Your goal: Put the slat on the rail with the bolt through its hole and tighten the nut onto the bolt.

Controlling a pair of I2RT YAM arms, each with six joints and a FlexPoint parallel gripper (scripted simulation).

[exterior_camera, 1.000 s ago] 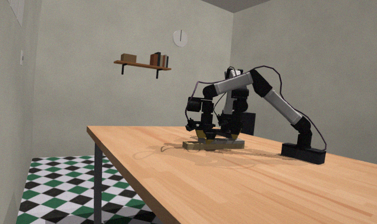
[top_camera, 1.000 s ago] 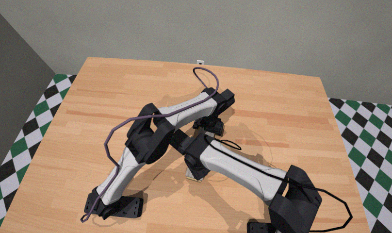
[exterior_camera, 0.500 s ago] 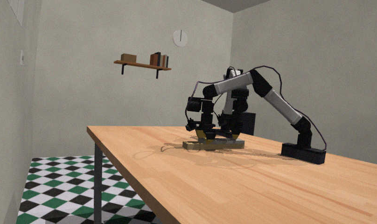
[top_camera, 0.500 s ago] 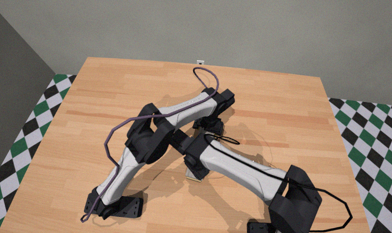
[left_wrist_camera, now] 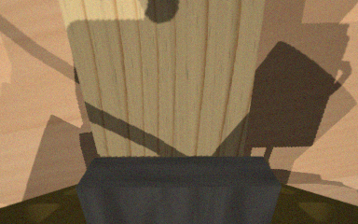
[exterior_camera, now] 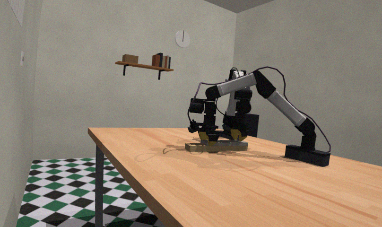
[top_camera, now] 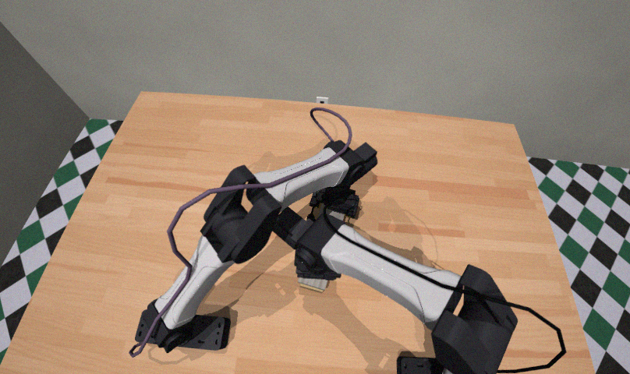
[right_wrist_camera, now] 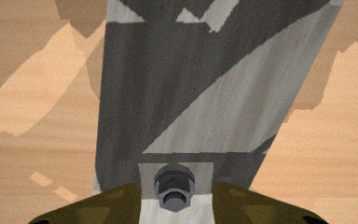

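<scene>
The grey slat point(exterior_camera: 228, 142) point(left_wrist_camera: 178, 201) point(right_wrist_camera: 134, 93) point(top_camera: 313, 282) lies along the top of the pale wooden rail point(exterior_camera: 193, 147) point(left_wrist_camera: 167, 70). My left gripper point(exterior_camera: 209, 139) point(left_wrist_camera: 178, 189) is shut on the slat's end, above the rail. A dark round mark point(left_wrist_camera: 162, 9) shows on the bare rail beyond it. The dark hexagonal nut point(right_wrist_camera: 185, 202) stands above the slat, with the bolt's tip point(right_wrist_camera: 174, 201) inside its ring. My right gripper point(exterior_camera: 238, 137) point(right_wrist_camera: 176, 192) is partly open around the nut, with a gap on each side. How closely the nut meets the slat is hidden.
The two arms stand close together; the left arm's forearm point(top_camera: 309, 176) passes behind the right arm's wrist point(top_camera: 316, 236) in the top view. Their cables loop above the wooden table point(top_camera: 170, 134). The rail's far side is partly hidden by the arms.
</scene>
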